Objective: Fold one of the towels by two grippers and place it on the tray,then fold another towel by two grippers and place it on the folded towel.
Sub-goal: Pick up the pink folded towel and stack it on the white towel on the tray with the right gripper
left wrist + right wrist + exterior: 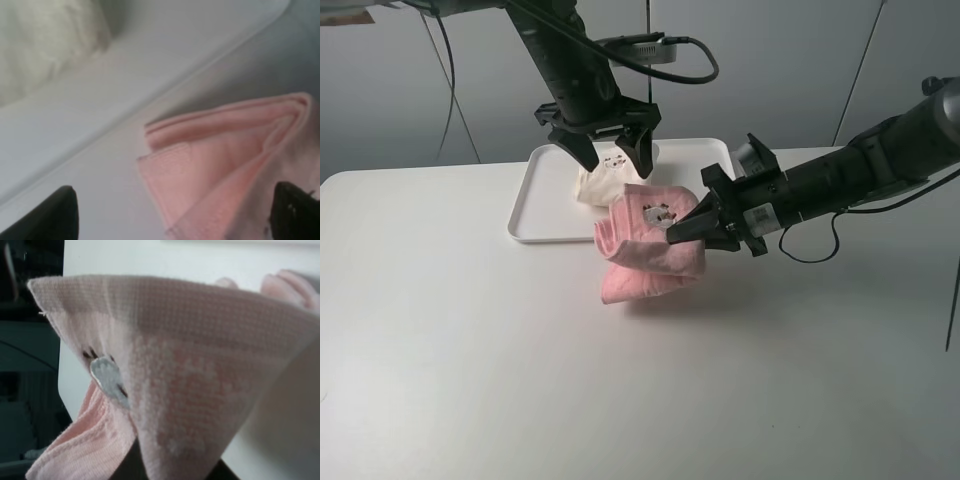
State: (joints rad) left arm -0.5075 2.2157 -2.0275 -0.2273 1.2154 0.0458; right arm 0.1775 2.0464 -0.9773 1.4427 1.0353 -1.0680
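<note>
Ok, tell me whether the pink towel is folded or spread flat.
Folded. The pink towel hangs bunched in doubled layers, pinched by the right gripper and lifted; the left wrist view shows stacked folded edges.

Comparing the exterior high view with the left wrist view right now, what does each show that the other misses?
Only the exterior high view shows the right gripper shut on the pink towel, lifting its edge, and the whole open left gripper. Only the left wrist view shows the pink towel's layered folded edges up close. Both show the pink towel, the cream towel and the tray.
</note>
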